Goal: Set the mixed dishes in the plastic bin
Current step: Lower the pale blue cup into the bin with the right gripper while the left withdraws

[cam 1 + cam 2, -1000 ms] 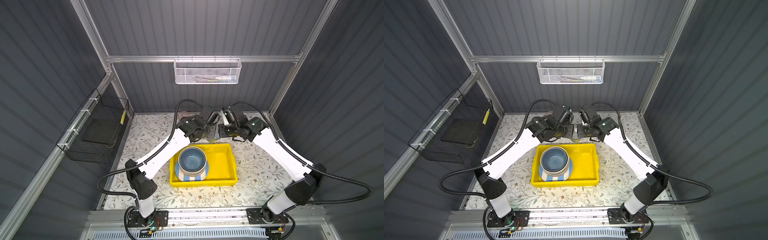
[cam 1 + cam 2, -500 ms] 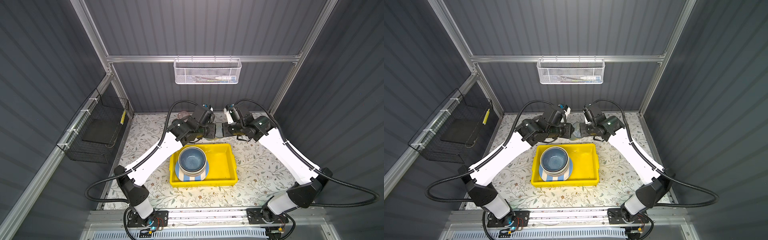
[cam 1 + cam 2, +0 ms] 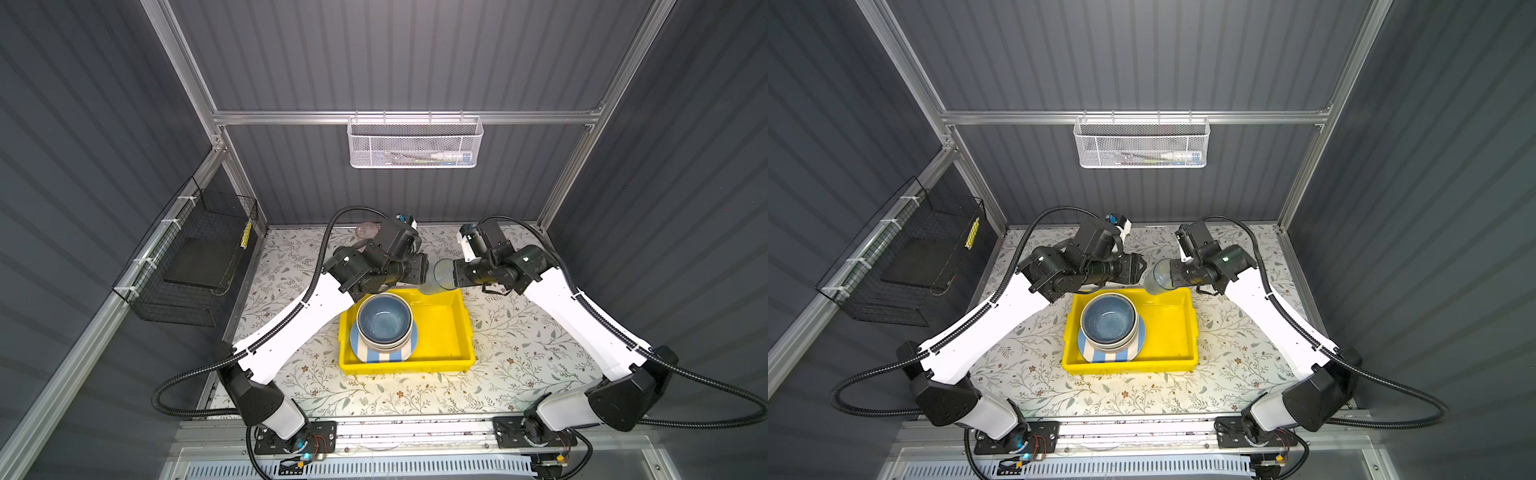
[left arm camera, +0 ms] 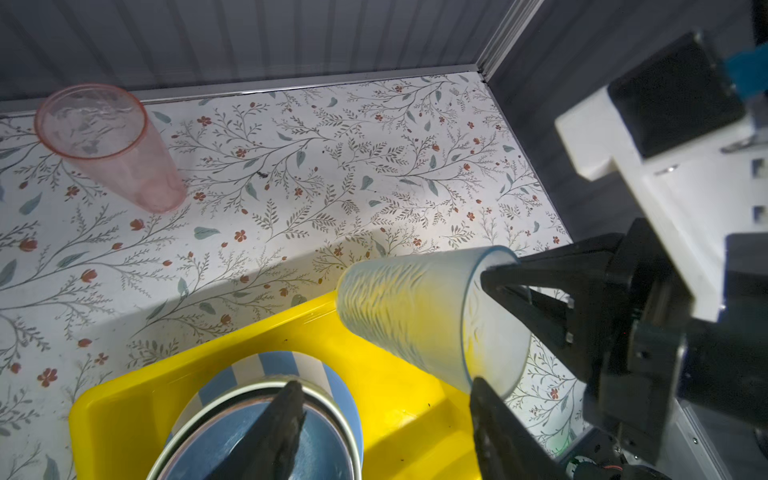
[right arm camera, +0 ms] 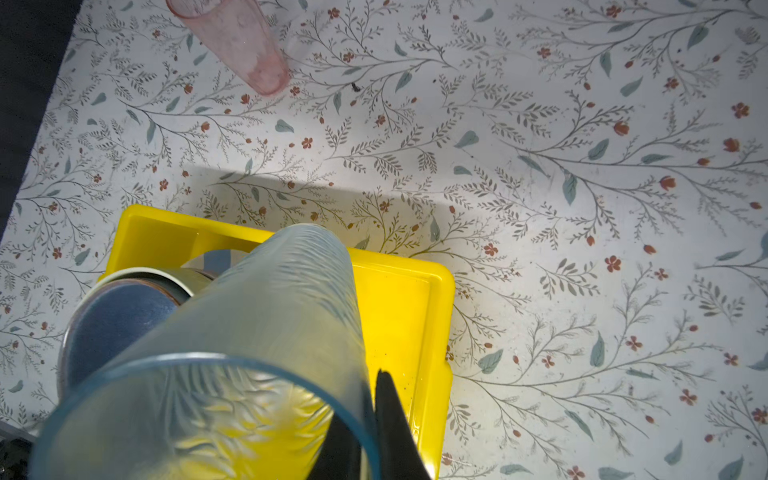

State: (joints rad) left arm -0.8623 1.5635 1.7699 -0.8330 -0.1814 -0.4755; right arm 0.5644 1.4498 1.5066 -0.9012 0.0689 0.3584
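Blue-tinted tumbler (image 4: 415,316) handed between claws above the far rim of the yellow bin (image 3: 407,366).
Left claw (image 4: 384,390) has just spread and let go; right claw (image 4: 498,270), pressed together, pinches the tumbler's lip and alone can lower it in. Stacked bowls (image 3: 384,320) on a striped plate (image 3: 382,358) already sit inside the bin. A pink tumbler (image 4: 112,145) waits beyond the bin's far side.

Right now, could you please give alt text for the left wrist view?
The right pincer grips a bluish tumbler by its rim, tipped sideways above the edge of the yellow bin. The left pincer is open and empty over the blue bowl and striped plate stacked in the bin; a pink tumbler stands upright on the floral table.
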